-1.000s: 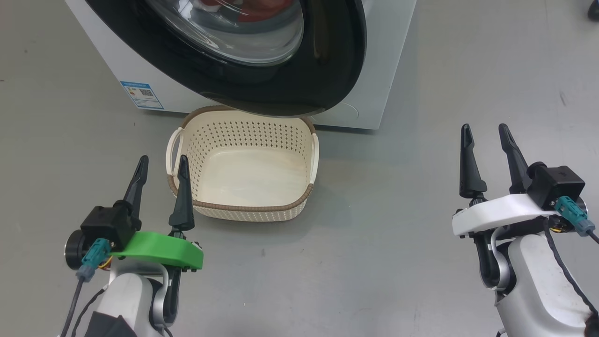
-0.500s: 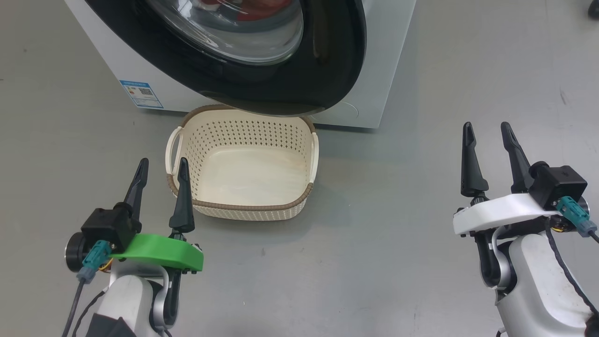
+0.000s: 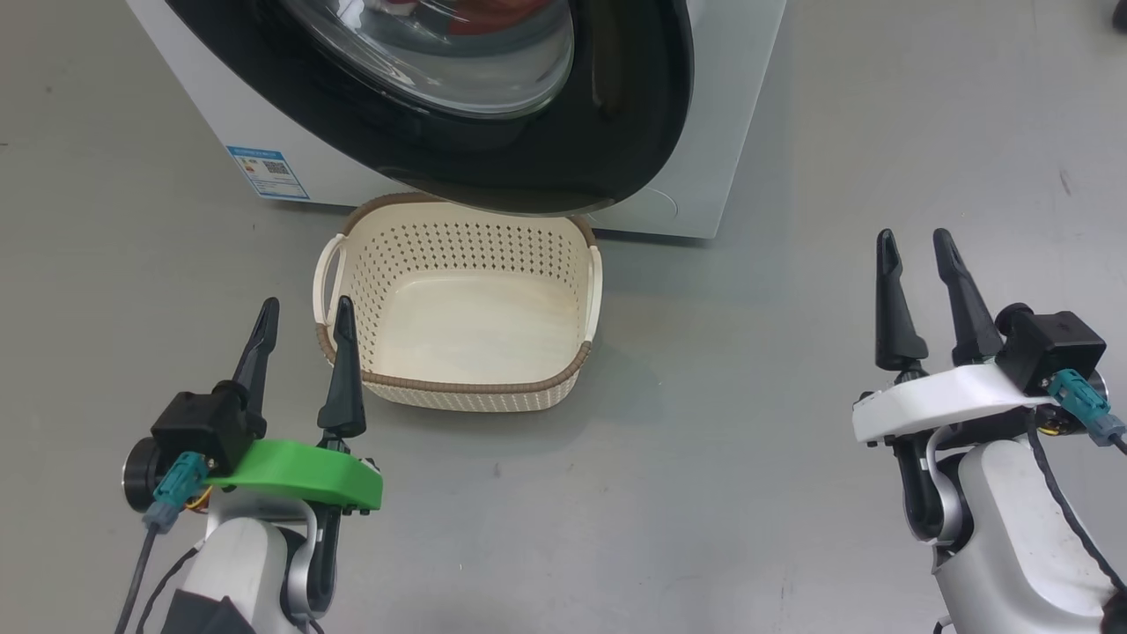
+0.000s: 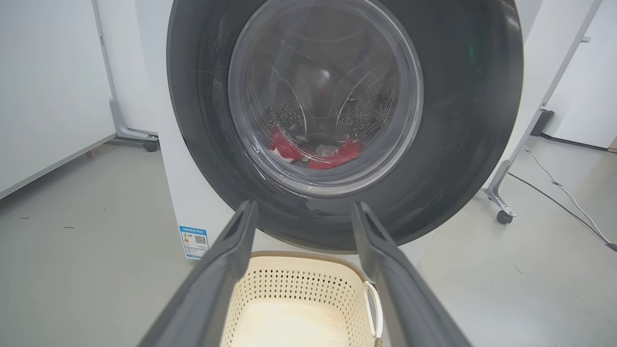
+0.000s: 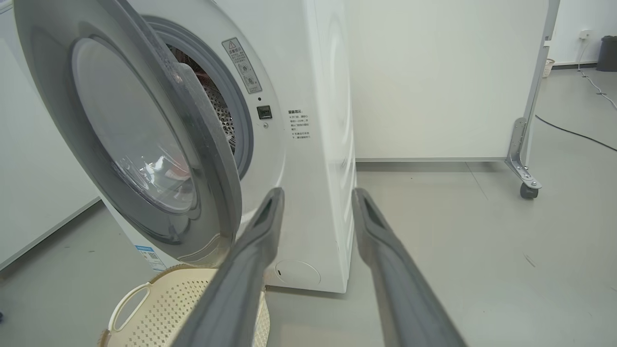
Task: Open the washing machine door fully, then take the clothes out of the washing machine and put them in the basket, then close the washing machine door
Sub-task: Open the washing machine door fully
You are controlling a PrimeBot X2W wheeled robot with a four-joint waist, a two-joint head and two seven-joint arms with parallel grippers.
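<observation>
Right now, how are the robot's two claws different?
The left gripper sits on a green bracket; the right gripper sits on a white bracket. The left gripper is next to the basket; the right gripper is over bare floor. Both are open and hold nothing.

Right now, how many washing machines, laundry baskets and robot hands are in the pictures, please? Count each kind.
Big white front-loading washing machine: 1
Small cream perforated plastic basket: 1
Dark-fingered robot hands: 2, left hand and right hand
Total: 4

Grey floor (image 3: 704, 493), white partition panel (image 5: 434, 77) on a castor (image 5: 526, 190), black cable (image 5: 569, 131) along the floor, dark bin (image 5: 606, 53) far behind.
</observation>
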